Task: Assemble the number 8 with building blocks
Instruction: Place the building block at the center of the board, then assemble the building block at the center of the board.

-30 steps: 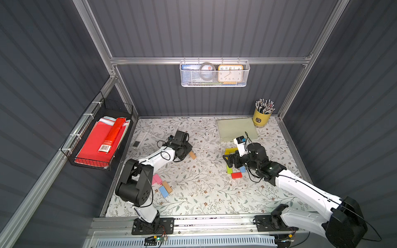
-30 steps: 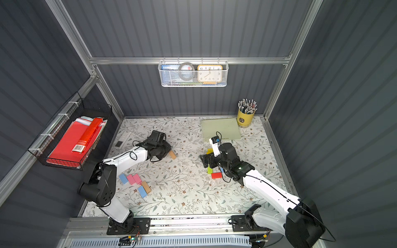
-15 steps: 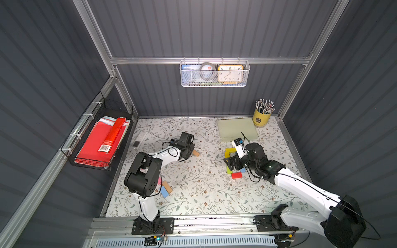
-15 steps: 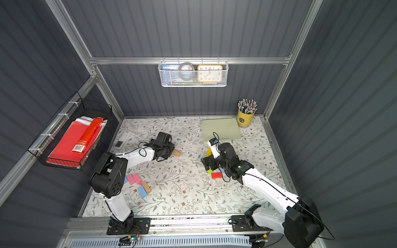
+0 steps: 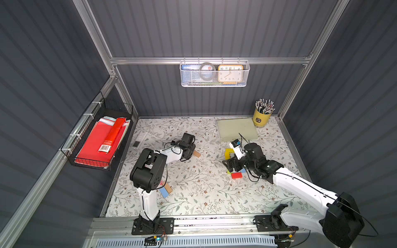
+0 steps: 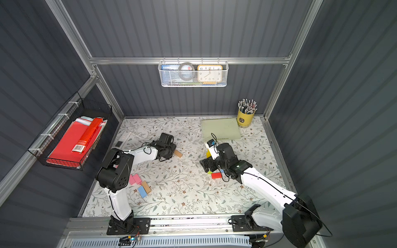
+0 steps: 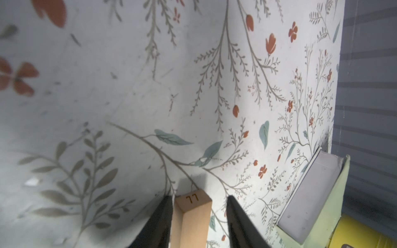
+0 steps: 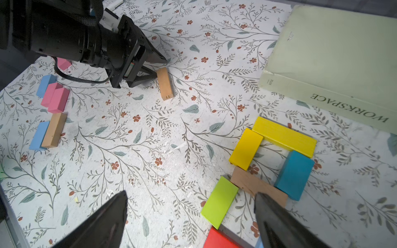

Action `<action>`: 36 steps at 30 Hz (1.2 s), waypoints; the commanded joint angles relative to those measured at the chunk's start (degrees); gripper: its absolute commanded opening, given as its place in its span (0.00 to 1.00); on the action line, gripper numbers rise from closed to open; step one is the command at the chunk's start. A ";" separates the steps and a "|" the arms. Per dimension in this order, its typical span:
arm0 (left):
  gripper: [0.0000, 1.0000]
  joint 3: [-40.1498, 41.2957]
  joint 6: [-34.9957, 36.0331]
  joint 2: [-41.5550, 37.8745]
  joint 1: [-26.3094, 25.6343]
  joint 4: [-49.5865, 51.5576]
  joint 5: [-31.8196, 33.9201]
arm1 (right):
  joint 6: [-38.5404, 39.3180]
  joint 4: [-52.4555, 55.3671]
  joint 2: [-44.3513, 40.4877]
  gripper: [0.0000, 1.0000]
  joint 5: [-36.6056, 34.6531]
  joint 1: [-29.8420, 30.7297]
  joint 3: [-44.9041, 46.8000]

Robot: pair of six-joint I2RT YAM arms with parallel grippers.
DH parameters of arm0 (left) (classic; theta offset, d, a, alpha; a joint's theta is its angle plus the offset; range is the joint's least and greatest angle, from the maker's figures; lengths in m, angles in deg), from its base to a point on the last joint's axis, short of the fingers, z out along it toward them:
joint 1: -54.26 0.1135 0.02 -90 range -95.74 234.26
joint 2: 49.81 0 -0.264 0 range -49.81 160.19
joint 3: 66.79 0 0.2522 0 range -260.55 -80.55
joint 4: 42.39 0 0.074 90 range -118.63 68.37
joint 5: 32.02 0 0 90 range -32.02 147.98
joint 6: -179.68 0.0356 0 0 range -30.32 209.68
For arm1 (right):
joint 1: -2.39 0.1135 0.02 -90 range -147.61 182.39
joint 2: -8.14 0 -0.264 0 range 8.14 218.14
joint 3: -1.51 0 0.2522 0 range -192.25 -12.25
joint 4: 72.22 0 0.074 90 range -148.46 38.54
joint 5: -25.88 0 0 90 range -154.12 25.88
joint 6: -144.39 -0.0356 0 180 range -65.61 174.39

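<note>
Building blocks (image 8: 283,137) form a partly built figure at the right of the table (image 5: 204,193), below the wide-open right gripper (image 8: 191,193); a tan block (image 7: 191,216) lies centre-left between the loosely parted fingers of the left gripper (image 7: 199,198), and spare blocks (image 6: 135,179) lie near left.

Red block (image 8: 218,239) runs off the right wrist picture's edge, tan block (image 7: 192,221) off the left wrist's, and the right arm (image 5: 255,163) covers most of the laid blocks (image 5: 236,175) in both top views.
</note>
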 commanded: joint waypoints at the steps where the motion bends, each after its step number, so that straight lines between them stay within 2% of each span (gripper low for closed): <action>1: 0.68 -0.14 -0.08 -1.47 0.19 2.33 0.41 | 1.71 -1.12 0.73 0.96 2.51 0.17 -0.27; 6: 0.99 0.01 4.28 -9.35 0.99 5.72 5.76 | 2.85 -2.41 4.37 0.95 4.45 0.23 -3.61; 11: 0.99 -0.09 16.49 -17.81 6.90 10.86 7.21 | 3.42 -1.81 13.06 0.95 2.79 1.77 -11.25; 13: 0.99 0.02 22.00 -20.56 9.83 12.50 7.18 | 4.42 -1.21 17.88 0.91 1.80 2.90 -15.55; 16: 0.99 -0.57 29.03 -23.89 13.10 15.89 8.93 | 7.64 3.21 26.36 0.88 1.08 5.03 -24.81; 19: 0.99 -1.45 34.56 -25.90 14.07 18.44 11.11 | 11.87 10.46 36.47 0.87 0.50 7.47 -36.78; 23: 1.00 -0.66 38.80 -28.22 14.16 19.47 12.58 | 16.03 17.90 49.65 0.85 -3.15 10.36 -50.17; 26: 0.99 0.32 41.64 -29.56 14.16 19.42 13.12 | 17.20 20.85 56.22 0.85 -5.15 11.73 -57.61; 36: 0.99 2.99 47.29 -32.33 14.21 18.42 15.96 | 14.44 21.18 65.65 0.80 -9.70 12.39 -66.70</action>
